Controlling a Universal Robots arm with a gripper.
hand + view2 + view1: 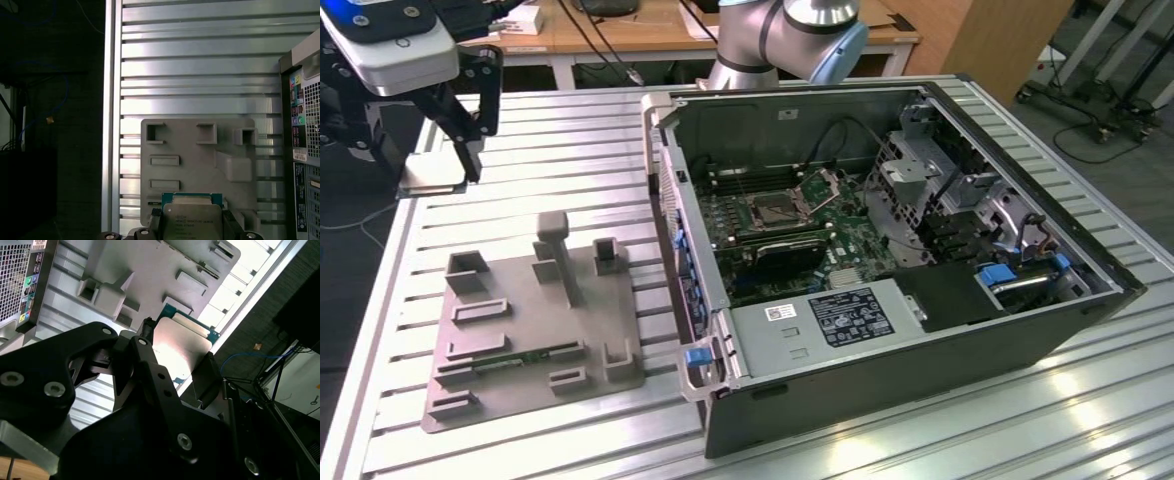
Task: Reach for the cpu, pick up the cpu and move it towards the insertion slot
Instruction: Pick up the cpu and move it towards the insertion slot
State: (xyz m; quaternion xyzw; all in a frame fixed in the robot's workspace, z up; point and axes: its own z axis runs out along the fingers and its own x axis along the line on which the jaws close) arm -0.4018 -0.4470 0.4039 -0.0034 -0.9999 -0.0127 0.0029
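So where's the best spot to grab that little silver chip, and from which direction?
By two opposite thin edges, coming square onto its flat top. The cpu is a thin flat square, so only the edges give facing surfaces to pinch. The gripper holds it that way here, a finger on each side.

In the first wrist view the picture's edge cuts off part of the cpu (192,219) and most of the gripper (191,226); the computer case (300,130) is cropped too. In the second wrist view the gripper's dark links hide one side of the cpu. In the exterior view the contacts inside the insertion slot (775,209) are too small to tell, and the arm (781,40) runs off the edge.
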